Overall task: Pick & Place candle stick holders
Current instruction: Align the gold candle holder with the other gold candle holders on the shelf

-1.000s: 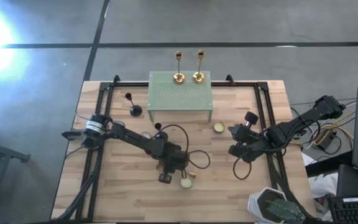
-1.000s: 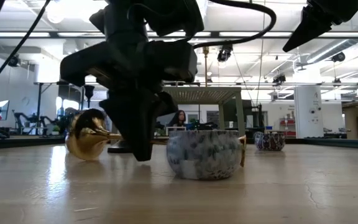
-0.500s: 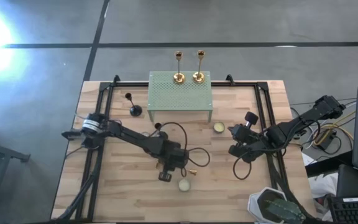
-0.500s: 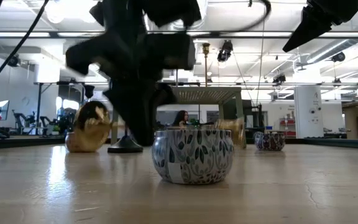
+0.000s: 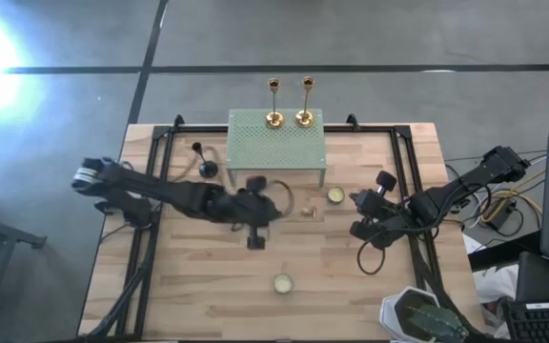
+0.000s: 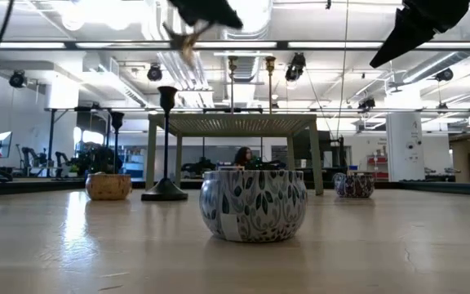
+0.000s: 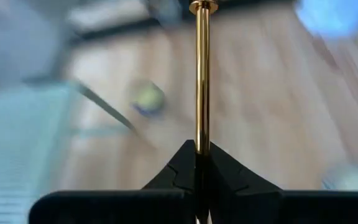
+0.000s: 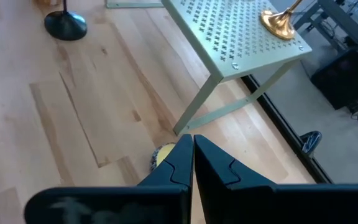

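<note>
A gold holder [image 7: 200, 74] is clamped by its stem in the closed left hand [image 7: 199, 163] and carried above the table [image 5: 351, 286] just before the green stand [image 5: 275, 143], presumably to be set beside the two gold holders [image 5: 289, 103] there, while the right hand [image 8: 192, 149] is kept shut and empty at the right edge.

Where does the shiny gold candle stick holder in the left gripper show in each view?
High view: gold candle stick holder, mid-table, just in front of the green perforated metal stand.
Low view: top, left of centre.
Left wrist view: centre, clamped by left gripper.
Right wrist view: not in it.
Shared landmark: that stand.
</note>
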Robot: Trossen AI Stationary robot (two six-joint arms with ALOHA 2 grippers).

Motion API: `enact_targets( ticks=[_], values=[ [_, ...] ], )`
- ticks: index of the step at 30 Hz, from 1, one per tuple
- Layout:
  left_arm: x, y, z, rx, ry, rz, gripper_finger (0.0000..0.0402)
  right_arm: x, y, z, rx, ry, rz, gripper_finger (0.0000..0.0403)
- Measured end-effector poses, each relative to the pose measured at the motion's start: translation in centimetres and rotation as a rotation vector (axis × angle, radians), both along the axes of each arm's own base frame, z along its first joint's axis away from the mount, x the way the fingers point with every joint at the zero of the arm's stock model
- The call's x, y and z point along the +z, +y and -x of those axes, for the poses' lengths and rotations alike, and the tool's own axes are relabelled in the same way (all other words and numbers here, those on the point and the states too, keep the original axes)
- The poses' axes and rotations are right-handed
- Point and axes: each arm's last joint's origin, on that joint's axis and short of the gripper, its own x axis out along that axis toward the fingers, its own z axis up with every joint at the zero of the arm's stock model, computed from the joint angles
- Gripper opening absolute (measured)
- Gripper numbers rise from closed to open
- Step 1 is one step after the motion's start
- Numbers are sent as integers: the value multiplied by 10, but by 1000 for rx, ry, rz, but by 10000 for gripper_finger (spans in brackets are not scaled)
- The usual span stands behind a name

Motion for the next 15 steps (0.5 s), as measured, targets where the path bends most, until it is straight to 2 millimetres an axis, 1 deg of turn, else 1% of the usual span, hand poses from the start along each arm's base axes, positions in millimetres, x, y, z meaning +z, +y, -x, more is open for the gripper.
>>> enact_targets(
  ticks=[3, 6, 8, 11, 15],
  values=[
    [16, 10, 18, 54, -189, -53, 17, 0, 0, 0, -5, -5, 6, 8],
    [21, 26, 35, 95, -373, -77, 17, 0, -1, 0, -21, -23, 15, 8],
    [17, 39, 46, 141, -489, -89, 17, 1, -1, 0, -35, -39, 25, 8],
    [3, 65, 59, 237, -637, -108, 17, 2, -2, 0, -56, -63, 48, 8],
    [-15, 98, 76, 354, -836, -83, 17, 3, -3, 0, -78, -91, 83, 8]
  ],
)
